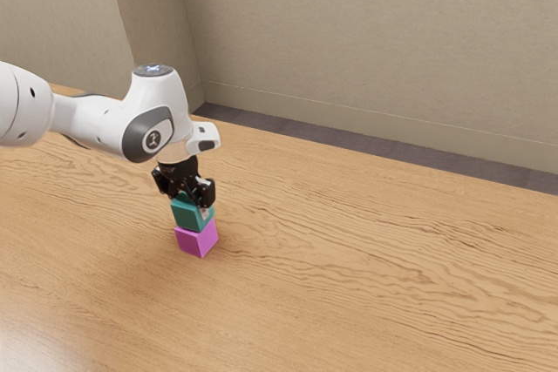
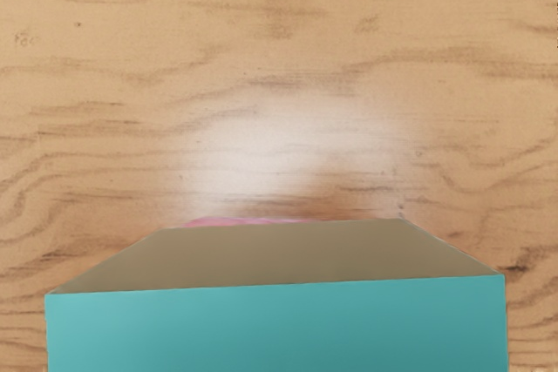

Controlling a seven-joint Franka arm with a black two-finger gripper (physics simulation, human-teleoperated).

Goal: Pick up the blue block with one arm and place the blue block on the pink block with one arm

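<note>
Your black tool (image 1: 195,201) sits at the teal-blue cube (image 1: 185,216), which is stacked on the pink cube (image 1: 197,240); you cannot tell whether it grips.

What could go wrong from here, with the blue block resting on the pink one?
1. The tool is right at the top of the blue block; pulling away sideways or tilted could drag it off the pink block.
2. The blue block looks slightly offset on the pink one in the exterior view, so a small nudge might topple it.
</note>
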